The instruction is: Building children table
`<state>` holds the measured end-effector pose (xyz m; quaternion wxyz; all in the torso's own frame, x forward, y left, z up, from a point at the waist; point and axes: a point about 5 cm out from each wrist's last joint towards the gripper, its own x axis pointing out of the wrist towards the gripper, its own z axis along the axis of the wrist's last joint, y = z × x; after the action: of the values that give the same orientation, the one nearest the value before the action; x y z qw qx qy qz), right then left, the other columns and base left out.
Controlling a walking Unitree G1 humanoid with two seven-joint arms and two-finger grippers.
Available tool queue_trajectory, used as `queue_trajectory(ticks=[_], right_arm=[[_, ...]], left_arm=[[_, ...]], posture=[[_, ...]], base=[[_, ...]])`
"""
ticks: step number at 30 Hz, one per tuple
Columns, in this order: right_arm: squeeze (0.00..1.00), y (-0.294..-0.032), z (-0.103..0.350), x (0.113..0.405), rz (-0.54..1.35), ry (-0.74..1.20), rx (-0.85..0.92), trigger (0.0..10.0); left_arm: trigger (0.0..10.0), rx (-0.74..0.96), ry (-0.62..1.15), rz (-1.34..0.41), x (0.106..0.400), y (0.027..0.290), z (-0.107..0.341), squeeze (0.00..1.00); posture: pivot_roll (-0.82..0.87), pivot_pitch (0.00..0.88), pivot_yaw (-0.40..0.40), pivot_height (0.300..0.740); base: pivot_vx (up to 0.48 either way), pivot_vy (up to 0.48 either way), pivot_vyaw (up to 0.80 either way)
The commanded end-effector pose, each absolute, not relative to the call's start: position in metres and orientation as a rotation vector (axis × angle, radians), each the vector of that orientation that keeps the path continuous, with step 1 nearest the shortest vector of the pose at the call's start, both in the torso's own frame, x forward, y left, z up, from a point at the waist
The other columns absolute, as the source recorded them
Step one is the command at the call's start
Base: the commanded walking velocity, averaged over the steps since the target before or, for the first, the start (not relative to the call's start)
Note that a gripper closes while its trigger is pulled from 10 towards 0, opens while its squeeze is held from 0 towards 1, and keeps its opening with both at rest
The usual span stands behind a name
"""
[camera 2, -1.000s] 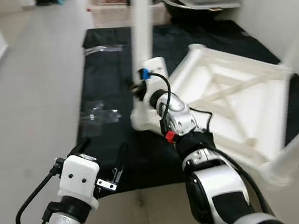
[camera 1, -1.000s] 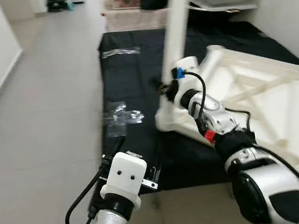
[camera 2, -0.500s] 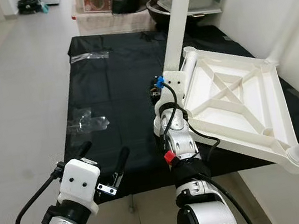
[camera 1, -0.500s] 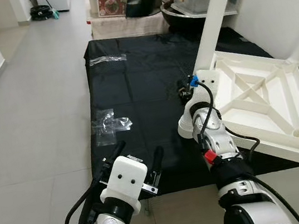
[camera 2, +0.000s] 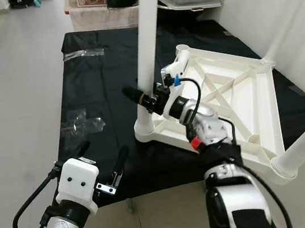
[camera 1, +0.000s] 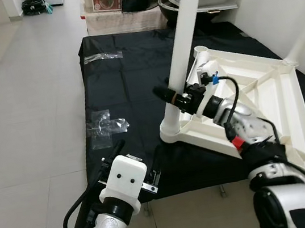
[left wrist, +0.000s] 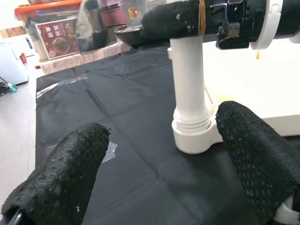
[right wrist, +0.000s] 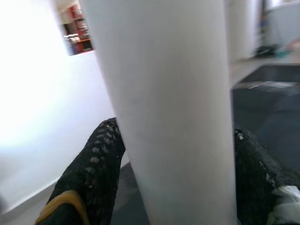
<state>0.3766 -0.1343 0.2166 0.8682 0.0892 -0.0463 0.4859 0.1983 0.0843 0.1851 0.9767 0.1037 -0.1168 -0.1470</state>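
A black cloth (camera 1: 126,89) covers a table, and the white table (camera 1: 253,93) lies upside down on it, frame up (the thing being built). One white leg (camera 1: 181,58) stands upright in the near corner socket. The right tool (camera 1: 174,96) is clenched around that leg low down, just above the socket, a finger on each side. The left tool (camera 1: 134,162) hangs released near the cloth's front edge, well apart from the leg. To seat the leg well, I would keep it upright and turn about its own axis, without tipping the table. Clear plastic wrap (camera 1: 105,124) lies nearby.
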Motion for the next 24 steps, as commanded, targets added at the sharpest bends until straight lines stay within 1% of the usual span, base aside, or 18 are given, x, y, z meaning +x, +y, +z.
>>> queue_trajectory(ticks=[1,2,3,4,6,7,8,9,10,13,14,16,17,18,19,21,22,24], right_arm=[[0.00,-0.111,0.210,0.371,1.223,-0.019,0.145,10.0],[0.00,-0.105,0.208,0.370,1.279,0.002,0.123,10.0],[0.00,-0.105,0.208,0.370,1.279,0.002,0.123,10.0],[0.00,-0.099,0.207,0.370,1.311,0.014,0.102,10.0],[0.00,-0.099,0.207,0.370,1.311,0.014,0.102,10.0],[0.00,-0.093,0.207,0.371,1.327,0.015,0.085,10.0],[0.00,-0.093,0.207,0.371,1.327,0.015,0.085,10.0],[0.00,-0.089,0.208,0.372,1.322,0.006,0.069,7.1],[0.00,-0.087,0.210,0.375,1.283,-0.010,0.068,0.0],[0.00,-0.088,0.212,0.376,1.256,-0.032,0.075,0.0],[0.00,-0.091,0.213,0.378,1.221,-0.048,0.076,0.0],[0.00,-0.091,0.213,0.378,1.221,-0.048,0.076,0.0],[0.00,-0.094,0.214,0.380,1.173,-0.063,0.081,0.0],[0.00,-0.096,0.213,0.386,1.030,-0.070,0.068,0.0],[0.00,-0.096,0.213,0.386,1.030,-0.070,0.068,0.0],[0.00,-0.098,0.211,0.392,0.849,-0.066,0.061,0.0],[0.00,-0.097,0.210,0.393,0.808,-0.059,0.062,0.0],[0.00,-0.100,0.200,0.397,0.489,-0.033,0.069,0.0]], left_arm=[[10.0,0.211,-0.217,-0.309,0.199,0.081,0.182,0.00],[10.0,0.213,-0.218,-0.311,0.199,0.081,0.182,0.00],[10.0,0.213,-0.218,-0.311,0.199,0.081,0.182,0.00],[10.0,0.215,-0.217,-0.310,0.199,0.081,0.181,0.00],[10.0,0.215,-0.217,-0.310,0.199,0.081,0.181,0.00],[10.0,0.216,-0.216,-0.309,0.199,0.082,0.181,0.00],[10.0,0.216,-0.216,-0.309,0.199,0.082,0.181,0.00],[10.0,0.217,-0.215,-0.307,0.198,0.082,0.181,0.00],[10.0,0.216,-0.214,-0.307,0.198,0.082,0.181,0.00],[10.0,0.217,-0.214,-0.308,0.198,0.082,0.181,0.00],[10.0,0.211,-0.213,-0.306,0.198,0.082,0.181,0.00],[10.0,0.211,-0.213,-0.306,0.198,0.082,0.181,0.00],[10.0,0.209,-0.212,-0.305,0.198,0.082,0.181,0.00],[10.0,0.207,-0.211,-0.306,0.197,0.081,0.180,0.00],[10.0,0.207,-0.211,-0.306,0.197,0.081,0.180,0.00],[10.0,0.209,-0.211,-0.310,0.196,0.080,0.180,0.00],[10.0,0.212,-0.211,-0.312,0.196,0.080,0.179,0.00],[10.0,0.212,-0.209,-0.316,0.196,0.080,0.179,0.00]], posture=[[0.11,0.087,-0.117,0.740],[0.12,0.089,-0.120,0.740],[0.12,0.089,-0.120,0.740],[0.12,0.090,-0.119,0.740],[0.12,0.090,-0.119,0.740],[0.12,0.092,-0.121,0.740],[0.12,0.092,-0.121,0.740],[0.12,0.092,-0.121,0.740],[0.12,0.092,-0.121,0.740],[0.12,0.093,-0.122,0.740],[0.12,0.091,-0.122,0.740],[0.12,0.091,-0.122,0.740],[0.11,0.087,-0.122,0.740],[0.12,0.083,-0.120,0.740],[0.12,0.083,-0.120,0.740],[0.11,0.083,-0.120,0.740],[0.11,0.083,-0.120,0.740],[0.10,0.077,-0.112,0.740]], base=[[0.000,0.000,0.00],[0.000,0.000,0.00],[0.000,0.000,0.00],[0.000,0.000,0.00],[0.000,0.000,0.00],[0.000,0.000,0.00],[0.000,0.000,0.00],[0.000,0.000,0.00],[0.000,0.000,0.00],[0.000,0.000,0.00],[0.000,0.000,0.00],[0.000,0.000,0.00],[0.000,0.000,0.00],[0.000,0.000,0.00],[0.000,0.000,0.00],[0.000,0.000,0.00],[0.000,0.000,0.00],[0.000,0.000,0.00]])
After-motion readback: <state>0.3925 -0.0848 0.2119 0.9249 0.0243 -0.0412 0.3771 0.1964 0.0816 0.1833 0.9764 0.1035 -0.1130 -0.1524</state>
